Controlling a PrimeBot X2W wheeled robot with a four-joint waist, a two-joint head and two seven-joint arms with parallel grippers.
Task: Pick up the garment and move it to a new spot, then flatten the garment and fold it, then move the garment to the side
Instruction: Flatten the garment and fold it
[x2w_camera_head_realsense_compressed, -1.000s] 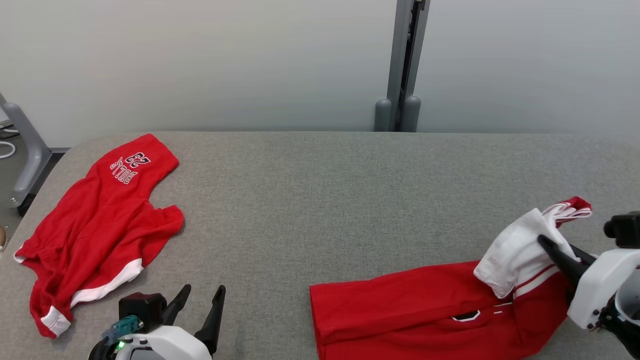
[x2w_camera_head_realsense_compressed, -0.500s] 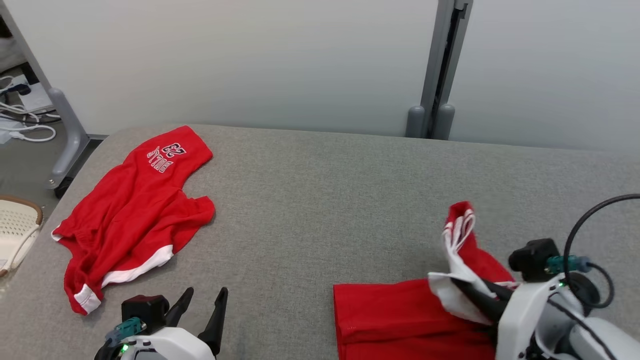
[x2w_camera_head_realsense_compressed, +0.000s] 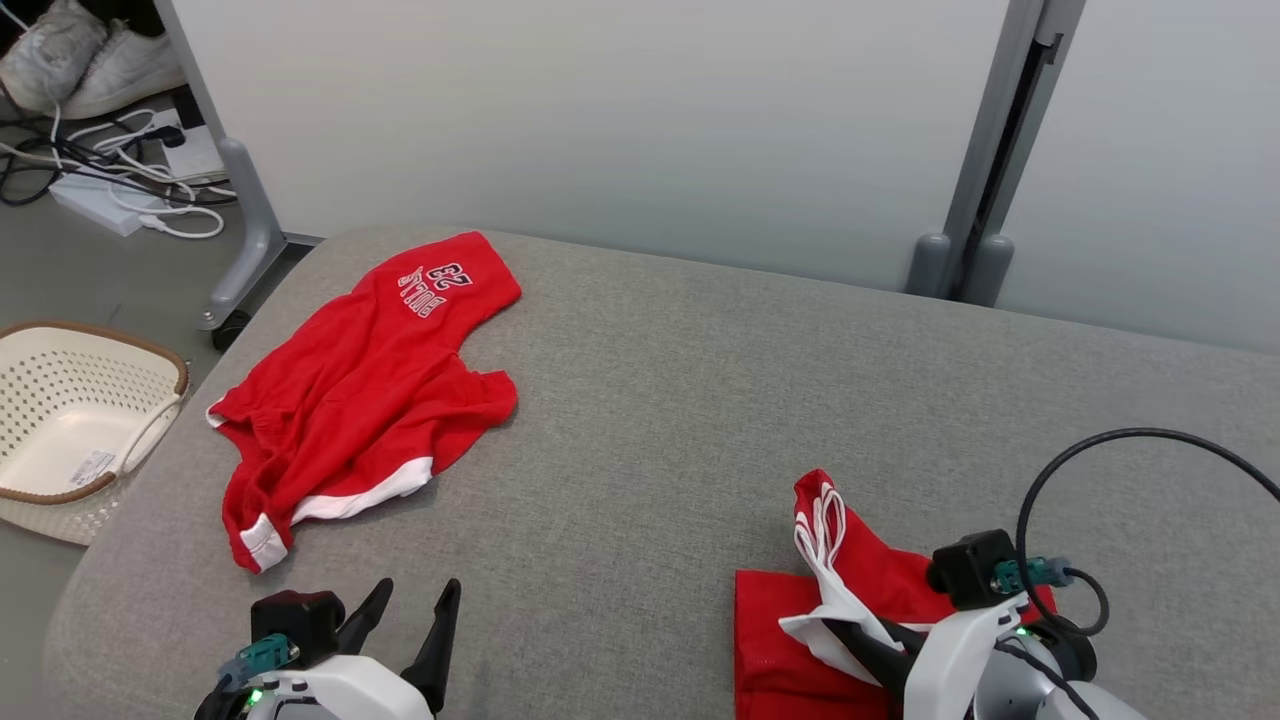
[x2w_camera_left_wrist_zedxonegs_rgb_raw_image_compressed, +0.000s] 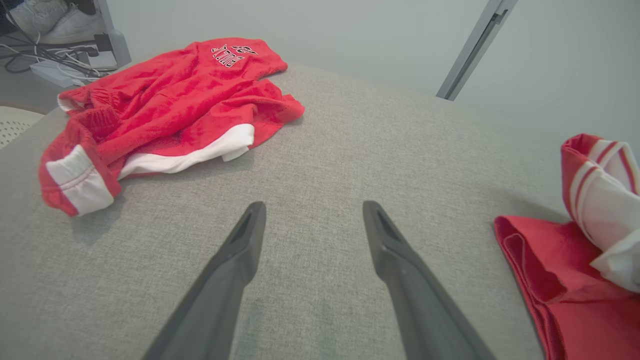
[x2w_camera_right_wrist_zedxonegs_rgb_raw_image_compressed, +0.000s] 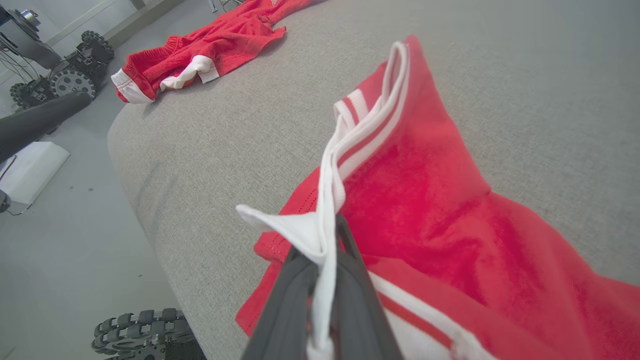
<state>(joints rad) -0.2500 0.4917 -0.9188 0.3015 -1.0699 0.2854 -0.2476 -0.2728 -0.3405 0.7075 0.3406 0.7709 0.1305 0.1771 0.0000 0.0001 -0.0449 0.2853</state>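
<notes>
A red garment with white striped trim (x2w_camera_head_realsense_compressed: 860, 590) lies at the grey table's near right, also seen in the left wrist view (x2w_camera_left_wrist_zedxonegs_rgb_raw_image_compressed: 560, 260). My right gripper (x2w_camera_head_realsense_compressed: 845, 630) is shut on its white edge, and the right wrist view shows the white cloth (x2w_camera_right_wrist_zedxonegs_rgb_raw_image_compressed: 325, 235) pinched between the two dark fingers, lifted off the red body (x2w_camera_right_wrist_zedxonegs_rgb_raw_image_compressed: 440, 200). My left gripper (x2w_camera_head_realsense_compressed: 410, 625) stands open over bare table at the near left, fingers apart with nothing between them (x2w_camera_left_wrist_zedxonegs_rgb_raw_image_compressed: 310, 235).
A second red garment with white hems and "BULLS 23" lettering (x2w_camera_head_realsense_compressed: 370, 390) lies crumpled at the far left of the table (x2w_camera_head_realsense_compressed: 680, 380). A cream perforated basket (x2w_camera_head_realsense_compressed: 70, 420) stands on the floor to the left. Cables, shoes and a grey post lie beyond.
The head camera has swung left, shifting the whole scene right. My right gripper has drawn the garment's white edge leftward and nearer, so the cloth is more bunched. The left gripper has moved a little leftward.
</notes>
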